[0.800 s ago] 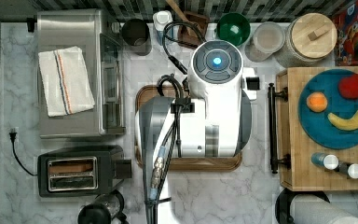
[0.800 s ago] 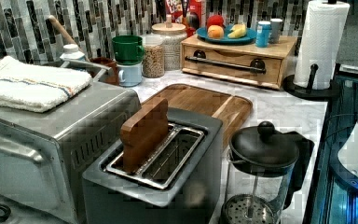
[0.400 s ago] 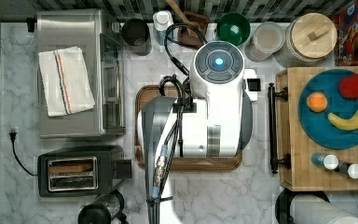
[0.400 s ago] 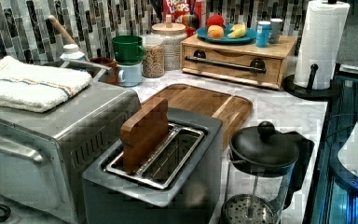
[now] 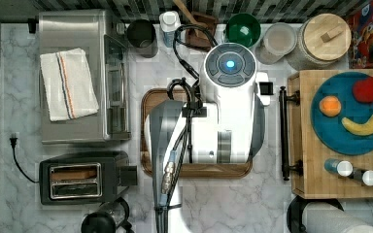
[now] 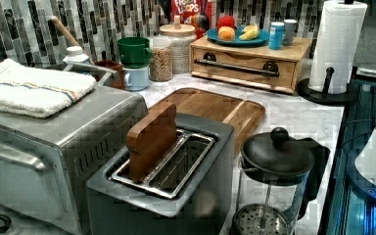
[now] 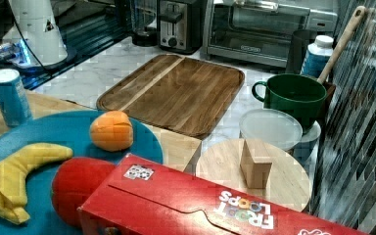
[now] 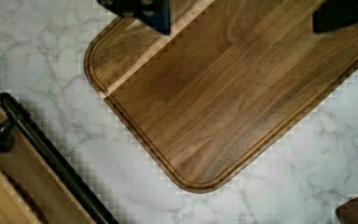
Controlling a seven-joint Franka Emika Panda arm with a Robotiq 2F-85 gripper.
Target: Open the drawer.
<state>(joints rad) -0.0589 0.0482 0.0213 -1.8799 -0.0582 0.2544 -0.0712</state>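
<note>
Top view: the arm [image 5: 223, 121] hangs over the brown wooden tray [image 5: 148, 104]; the drawer [image 5: 306, 145], with its black bar handle [image 5: 284, 133], sits beside it on the marble worktop [image 5: 19, 204].

Left view: the drawer [image 6: 247, 66] appears closed.

Wrist view: the hand [image 8: 242, 14] is open above the tray [image 8: 223, 93], fingers [image 8: 144, 9] spread, and the handle [image 8: 51, 158] lies near but apart from it.

Pale bamboo drawer [image 6: 245, 66], matt black handle [image 6: 236, 67]
</note>
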